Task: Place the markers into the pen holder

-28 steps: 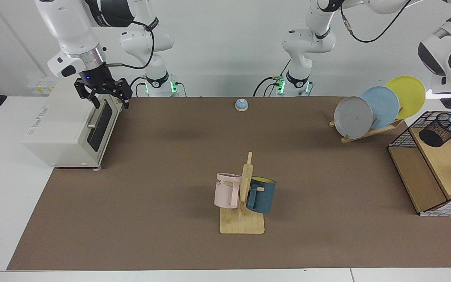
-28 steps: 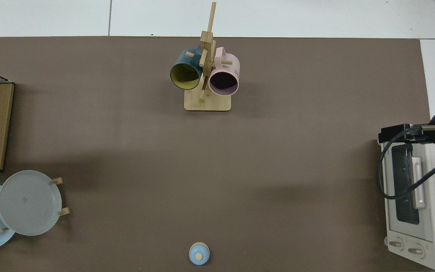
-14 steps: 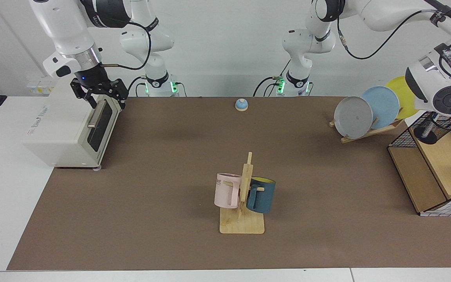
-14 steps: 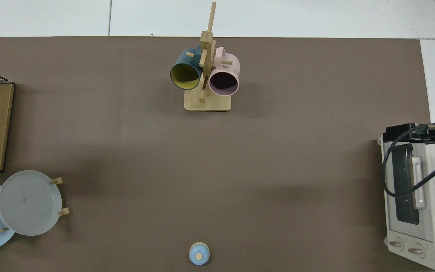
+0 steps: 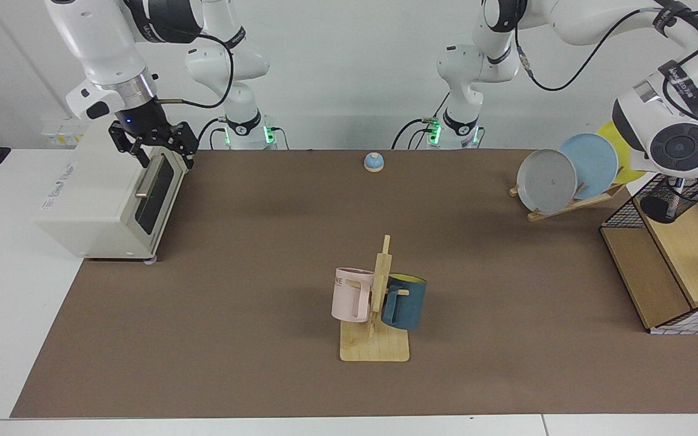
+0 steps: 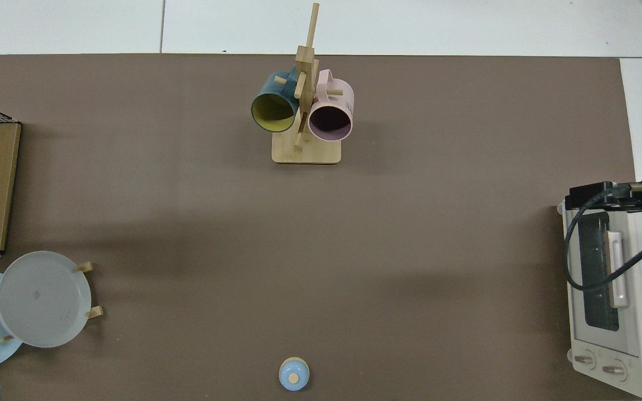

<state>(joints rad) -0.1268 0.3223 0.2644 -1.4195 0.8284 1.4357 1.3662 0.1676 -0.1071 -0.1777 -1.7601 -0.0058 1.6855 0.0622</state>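
The right gripper (image 5: 154,152) hangs with its fingers spread apart and grasping nothing, just above the top front edge of the toaster oven (image 5: 106,200) at the desk's (image 5: 264,242) far corner. The left arm's wrist (image 5: 676,136) sits directly over the pen holder (image 5: 675,200), which stands upright on the basket's wooden shelf (image 5: 694,248). Its gripper is hidden, so whether its fingers are released or clenched cannot be told, and no marker can be made out.

Toaster oven (image 5: 106,200), mug rack (image 5: 376,315), plates (image 5: 573,169)

Bright even overhead light, soft broad shadows on the brown mat (image 5: 264,242), no glare, focus crisp
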